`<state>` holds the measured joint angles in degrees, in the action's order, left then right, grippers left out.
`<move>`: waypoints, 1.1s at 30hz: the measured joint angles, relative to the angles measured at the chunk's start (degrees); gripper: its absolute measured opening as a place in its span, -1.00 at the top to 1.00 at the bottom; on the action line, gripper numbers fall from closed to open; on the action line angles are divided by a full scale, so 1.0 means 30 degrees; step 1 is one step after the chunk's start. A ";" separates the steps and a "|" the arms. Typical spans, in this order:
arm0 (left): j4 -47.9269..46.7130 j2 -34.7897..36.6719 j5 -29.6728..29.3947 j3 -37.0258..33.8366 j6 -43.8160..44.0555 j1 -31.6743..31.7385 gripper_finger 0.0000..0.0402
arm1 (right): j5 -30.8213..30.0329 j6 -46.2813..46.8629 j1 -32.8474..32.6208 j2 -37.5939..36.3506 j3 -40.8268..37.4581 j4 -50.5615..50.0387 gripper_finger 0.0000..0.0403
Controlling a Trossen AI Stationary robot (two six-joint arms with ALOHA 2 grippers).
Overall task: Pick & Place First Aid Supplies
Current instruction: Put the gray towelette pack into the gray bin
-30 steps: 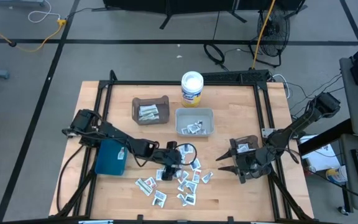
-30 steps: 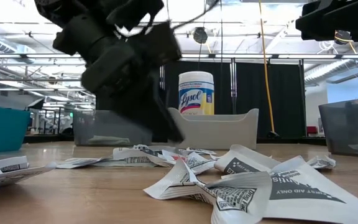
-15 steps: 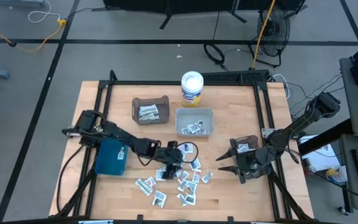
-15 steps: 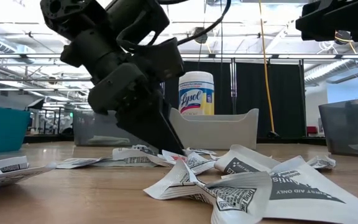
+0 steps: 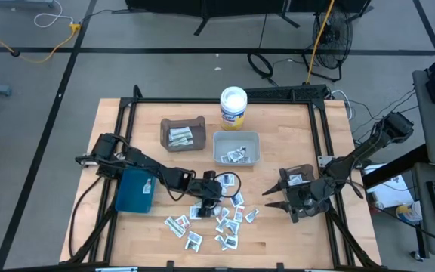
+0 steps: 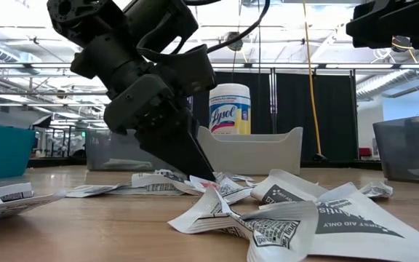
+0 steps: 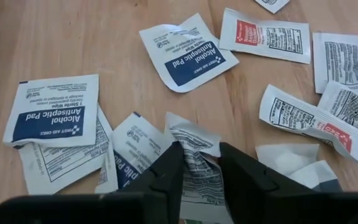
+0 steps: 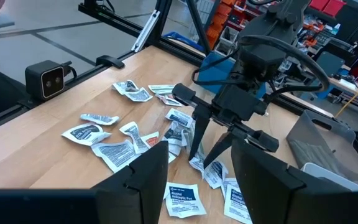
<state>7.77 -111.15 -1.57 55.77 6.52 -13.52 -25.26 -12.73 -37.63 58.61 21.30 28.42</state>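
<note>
- I had the left hand down on the scatter of first aid supplies near the front middle of the wooden bench, its fingers pinched on a crumpled printed packet.
- The right hand hung spread and empty to the right of the scatter, beside the dark grey bin.
- Risk, in my judgement: the pinch sat on a creased edge, so the thin packet could tear free or slide out on lifting.
- Risk: the blue-print pad packet lay tucked under the pinched one and could be dragged along or picked up with it.
- Materials: the packets were flat, thin and papery, white with blue, black or red print, several wrinkled or folded; likely light and slippery.
- The bench was smooth, pale wood, giving little purchase under flat packets.
- Sorted packets already lay in the brown bin and the white bin; the teal bin sat beside the left arm.
</note>
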 joint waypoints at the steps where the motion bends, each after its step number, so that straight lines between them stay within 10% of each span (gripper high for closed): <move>1: 0.0007 0.0000 -0.0003 0.0000 0.0000 0.0000 0.52 | 0.0000 0.0007 0.0004 0.0000 0.0000 -0.0007 0.15; 33: 0.0901 0.3115 -0.2183 0.0051 -0.1144 0.0701 0.64 | 0.0000 0.0007 0.0000 0.0000 0.0007 -0.0117 0.15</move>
<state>10.47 -101.81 -8.12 55.92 3.09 -11.42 -25.26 -12.71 -37.63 58.61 21.32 28.07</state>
